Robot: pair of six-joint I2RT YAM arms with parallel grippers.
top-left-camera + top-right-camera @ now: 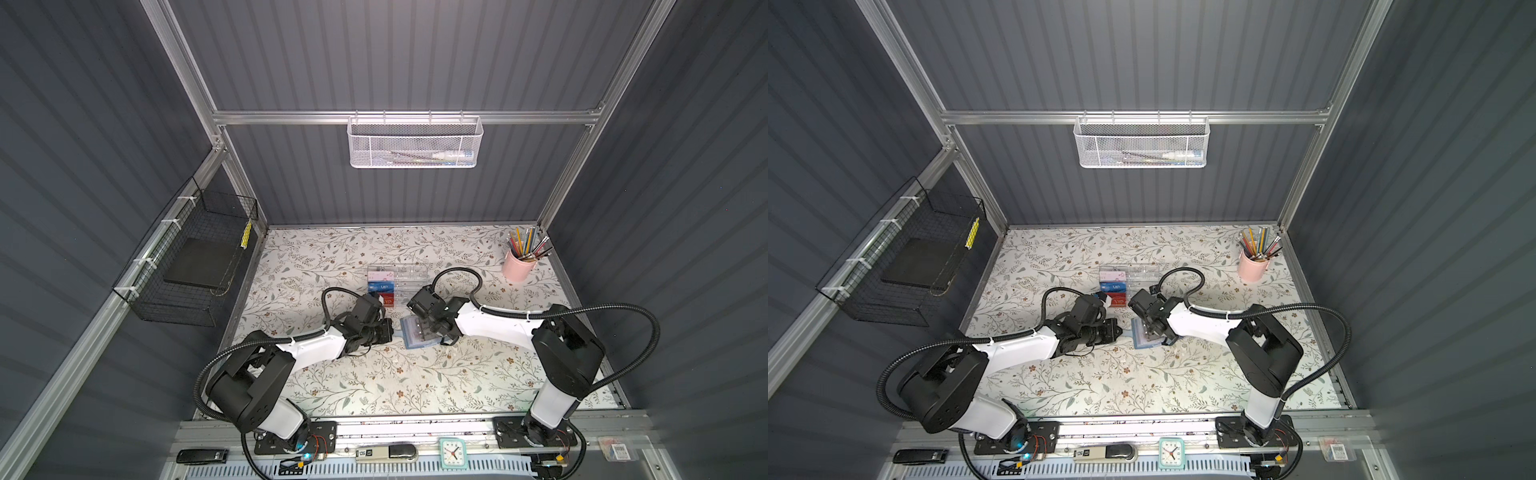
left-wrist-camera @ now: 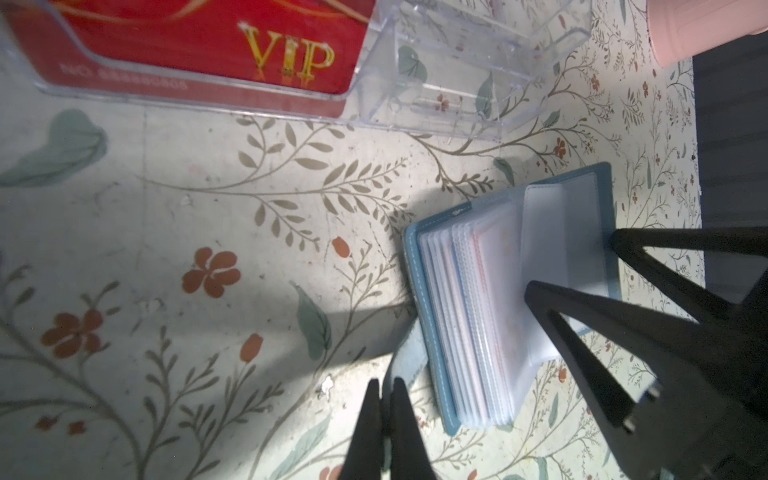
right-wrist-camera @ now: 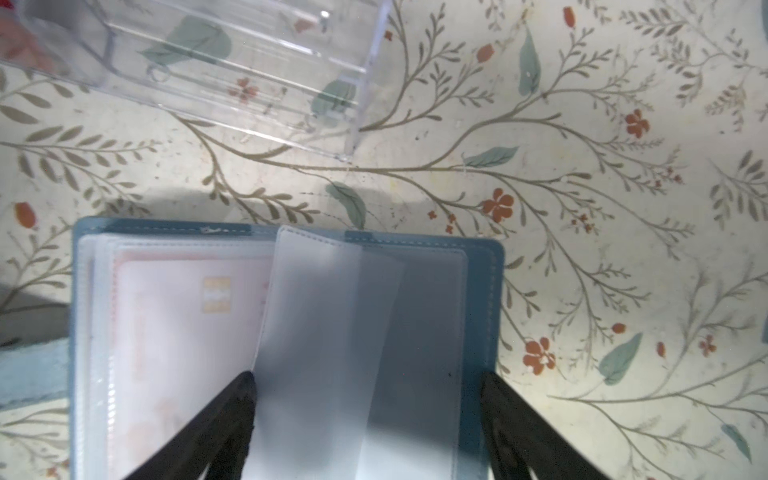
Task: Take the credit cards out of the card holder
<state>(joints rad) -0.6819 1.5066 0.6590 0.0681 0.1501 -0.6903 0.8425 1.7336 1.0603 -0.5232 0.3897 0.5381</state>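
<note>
My left gripper (image 2: 384, 384) sits together, holding the blue strap, just left of the open card holder (image 2: 490, 299); my right gripper (image 3: 368, 376) stands apart over it.

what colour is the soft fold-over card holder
Card holder: slate blue, clearest in the right wrist view.

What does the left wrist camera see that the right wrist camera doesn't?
Only the left wrist view shows the gold VIP letters on the red card in the clear box, a bit of the pink cup, and the left gripper, shut. Only the right wrist view shows the gold chip on a pale pink card inside the card holder. Both show the open card holder, the right gripper with its jaws open over it, the clear box and the flowery table.
</note>
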